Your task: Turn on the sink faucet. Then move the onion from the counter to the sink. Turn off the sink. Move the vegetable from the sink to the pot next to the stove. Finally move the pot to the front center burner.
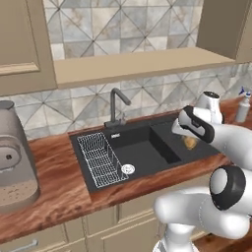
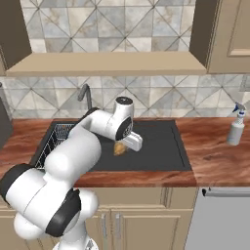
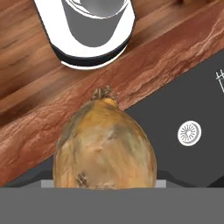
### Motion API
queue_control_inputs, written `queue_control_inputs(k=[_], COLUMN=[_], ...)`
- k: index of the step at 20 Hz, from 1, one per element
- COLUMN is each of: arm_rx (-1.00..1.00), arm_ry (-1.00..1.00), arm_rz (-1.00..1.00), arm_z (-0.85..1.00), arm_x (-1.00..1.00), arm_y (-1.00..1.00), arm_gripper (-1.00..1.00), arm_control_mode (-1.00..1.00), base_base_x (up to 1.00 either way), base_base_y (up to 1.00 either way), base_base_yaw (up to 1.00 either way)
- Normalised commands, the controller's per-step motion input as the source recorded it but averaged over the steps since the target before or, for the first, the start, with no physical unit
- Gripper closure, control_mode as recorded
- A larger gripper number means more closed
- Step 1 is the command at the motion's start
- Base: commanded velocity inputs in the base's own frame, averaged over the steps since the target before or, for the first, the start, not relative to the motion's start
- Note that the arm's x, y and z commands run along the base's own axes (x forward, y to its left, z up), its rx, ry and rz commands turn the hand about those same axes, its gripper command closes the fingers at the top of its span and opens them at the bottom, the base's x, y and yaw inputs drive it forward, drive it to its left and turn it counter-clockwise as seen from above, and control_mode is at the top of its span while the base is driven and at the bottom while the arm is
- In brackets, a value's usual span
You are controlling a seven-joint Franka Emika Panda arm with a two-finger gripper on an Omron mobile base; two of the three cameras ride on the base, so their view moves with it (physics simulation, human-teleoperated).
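Hand view | onion [image 3: 105, 146] gripped in claw [image 3: 105, 183] | above sink [image 3: 192, 100]

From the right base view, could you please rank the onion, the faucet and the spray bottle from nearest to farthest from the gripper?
1. Onion: right at the gripper, over the sink.
2. Faucet: behind the sink basin, up and to the left of the gripper in this picture.
3. Spray bottle: far right on the counter, well beyond the sink's edge.
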Motion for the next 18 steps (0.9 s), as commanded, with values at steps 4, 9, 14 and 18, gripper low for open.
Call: queue_control_inputs(k=[4, 9, 14, 18], arm_rx=[0.00, 0.00, 0.00, 0.00], arm_ry=[0.00, 0.00, 0.00, 0.00], arm_rz=[0.00, 0.00, 0.00, 0.00], arm_z=[0.00, 0.00, 0.00, 0.00], arm_x=[0.00, 0.00, 0.00, 0.00], arm_y=[0.00, 0.00, 0.00, 0.00], arm_gripper=[1.00, 1.00, 1.00, 1.00], arm_control_mode=[1.00, 1.00, 1.00, 1.00], base_base_x=[-0.07, -0.02, 0.00, 0.00], base_base_y=[0.00, 0.00, -0.06, -0.08], base_base_yaw=[-0.53, -0.54, -0.51, -0.51])
